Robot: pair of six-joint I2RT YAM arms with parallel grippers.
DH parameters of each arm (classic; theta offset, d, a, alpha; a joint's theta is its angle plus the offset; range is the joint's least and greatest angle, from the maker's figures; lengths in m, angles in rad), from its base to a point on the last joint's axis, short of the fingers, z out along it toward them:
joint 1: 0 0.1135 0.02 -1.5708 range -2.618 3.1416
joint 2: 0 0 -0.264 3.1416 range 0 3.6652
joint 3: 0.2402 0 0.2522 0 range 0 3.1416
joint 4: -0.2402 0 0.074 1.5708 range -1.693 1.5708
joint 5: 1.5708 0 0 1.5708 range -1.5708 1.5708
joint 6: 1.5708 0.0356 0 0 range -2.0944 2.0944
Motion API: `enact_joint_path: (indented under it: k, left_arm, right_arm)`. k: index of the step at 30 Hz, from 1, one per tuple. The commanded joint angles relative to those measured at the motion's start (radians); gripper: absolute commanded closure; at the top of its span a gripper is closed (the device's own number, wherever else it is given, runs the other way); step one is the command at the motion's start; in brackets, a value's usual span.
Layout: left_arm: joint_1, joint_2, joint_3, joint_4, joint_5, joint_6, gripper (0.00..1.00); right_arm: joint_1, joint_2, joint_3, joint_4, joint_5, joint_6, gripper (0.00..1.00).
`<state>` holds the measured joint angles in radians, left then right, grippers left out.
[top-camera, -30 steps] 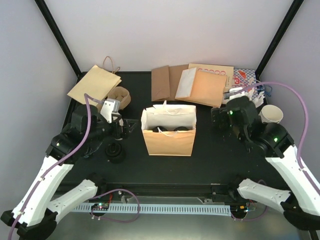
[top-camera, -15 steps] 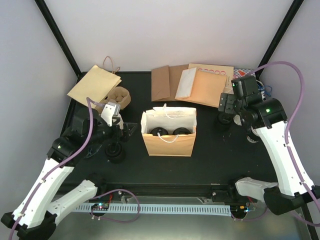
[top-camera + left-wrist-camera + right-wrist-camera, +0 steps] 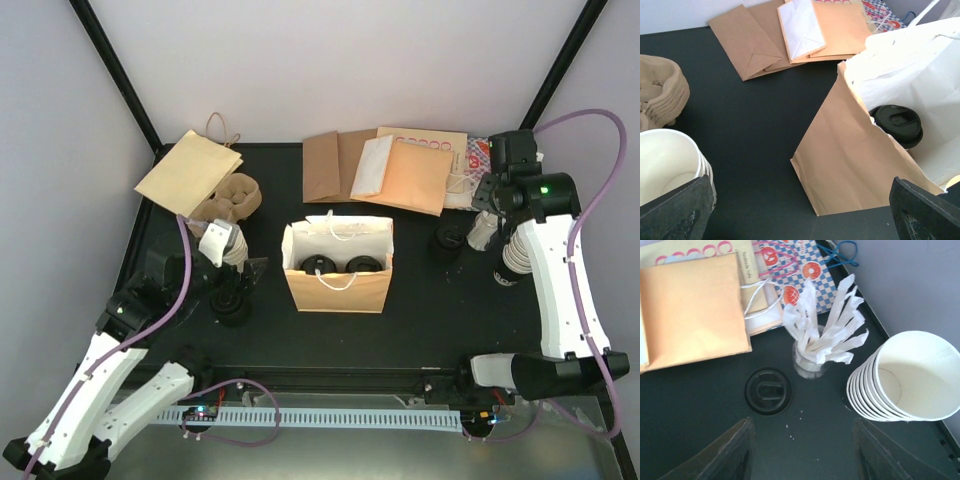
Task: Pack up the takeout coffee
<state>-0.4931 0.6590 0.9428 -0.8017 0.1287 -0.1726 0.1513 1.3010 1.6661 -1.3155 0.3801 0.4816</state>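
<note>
The takeout coffee, two cups with black lids, stands inside the upright brown paper bag at mid-table. In the left wrist view one black lid shows inside the bag's white lining. My left gripper hangs open left of the bag, holding nothing. At the far right, my right gripper hovers above a loose black lid and a glass of white wrapped sticks. Its jaws are apart with nothing between them.
Flat paper bags lie along the back. A stack of lidless cups stands right of the glass, another by my left gripper. Pulp carriers and a black lid stack sit at the left.
My right arm has swung back and to the right, from beside the bag to above the glass of sticks. The left arm has drawn back slightly toward its base.
</note>
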Motion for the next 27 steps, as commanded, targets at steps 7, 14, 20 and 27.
enact_joint_path:
  k: [7,14,20,27]
  left_arm:
    - [-0.002,-0.125,-0.106,0.103,-0.044,-0.008,0.01]
    - [-0.002,-0.176,-0.194,0.168,-0.036,-0.017,0.01]
    - [-0.002,-0.184,-0.205,0.171,-0.032,-0.020,0.01]
    - [-0.003,-0.189,-0.213,0.174,-0.040,-0.024,0.01]
  right_arm:
    - [-0.176,0.090,0.009,0.037,0.014,0.076,0.46]
    - [-0.250,0.140,-0.028,0.110,-0.082,0.065,0.51]
    - [-0.254,0.187,-0.025,0.153,-0.116,0.064,0.56]
    - [-0.272,0.235,0.004,0.142,-0.070,0.086,0.59]
